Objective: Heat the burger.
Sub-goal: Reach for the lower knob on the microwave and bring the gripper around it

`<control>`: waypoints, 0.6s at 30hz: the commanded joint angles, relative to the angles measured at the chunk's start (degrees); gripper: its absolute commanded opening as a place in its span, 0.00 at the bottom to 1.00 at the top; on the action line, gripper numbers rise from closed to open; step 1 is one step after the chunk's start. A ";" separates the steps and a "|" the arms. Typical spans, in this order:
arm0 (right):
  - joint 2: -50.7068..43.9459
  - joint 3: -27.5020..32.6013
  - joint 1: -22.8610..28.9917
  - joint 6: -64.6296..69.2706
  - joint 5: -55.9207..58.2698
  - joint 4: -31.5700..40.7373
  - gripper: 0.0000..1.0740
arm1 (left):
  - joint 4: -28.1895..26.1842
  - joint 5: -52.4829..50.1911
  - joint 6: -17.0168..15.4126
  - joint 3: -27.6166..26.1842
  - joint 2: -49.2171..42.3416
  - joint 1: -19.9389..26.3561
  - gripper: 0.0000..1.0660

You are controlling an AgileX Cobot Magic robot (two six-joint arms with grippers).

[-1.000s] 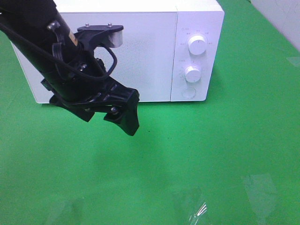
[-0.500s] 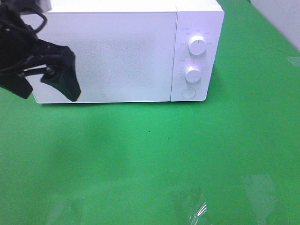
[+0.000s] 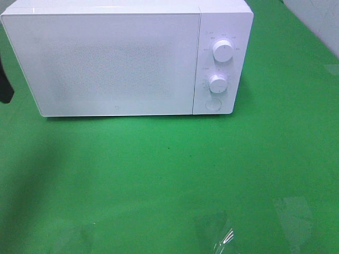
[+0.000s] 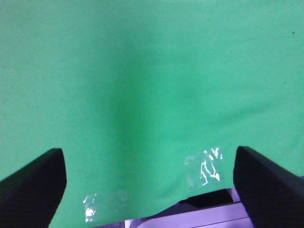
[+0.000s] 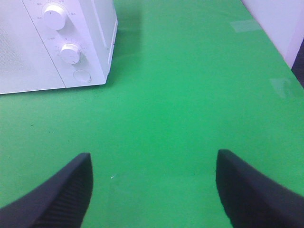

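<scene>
At the far left edge of the high view, a dark sliver of the left arm [image 3: 4, 82] pokes in beside the microwave [image 3: 116, 58] without touching it. The left gripper [image 4: 149, 190] shows only in its wrist view. Its two black fingers [image 4: 33, 185] are spread wide with nothing between them, hanging over bare green cloth [image 3: 169, 174] near a shiny patch of clear tape [image 4: 206, 166] by the cloth's edge.

The white microwave stands at the back of the cloth with its door [image 3: 106, 63] closed. To the right of the door is the control strip, with an upper knob [image 3: 223, 51], a lower knob [image 3: 217, 83] under it and a round button [image 3: 213, 105] at the bottom. More clear tape [image 3: 217, 233] glints on the cloth at the front.

The right gripper [image 5: 152, 190] is also seen only by its own camera. Its fingers [image 5: 256, 190] are wide apart and hold nothing, above open cloth, well away from the microwave's knob side.

The burger shows in none of the three views. Where it lies relative to either gripper cannot be told.
</scene>
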 commanded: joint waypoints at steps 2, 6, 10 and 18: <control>-1.43 0.11 -0.29 0.29 -0.40 -0.06 0.65 | -0.29 -1.09 1.38 6.13 -4.13 3.09 0.82; -1.43 0.11 -0.29 0.34 -0.40 -0.06 0.65 | 0.00 -2.46 1.38 11.97 -9.51 4.70 0.82; -1.43 0.11 -0.29 0.34 -0.40 -0.06 0.65 | 0.80 -2.35 1.55 15.01 -14.32 4.70 0.82; -1.43 0.11 -0.29 0.34 -0.40 -0.06 0.65 | 1.66 -3.55 3.32 20.97 -23.66 4.70 0.82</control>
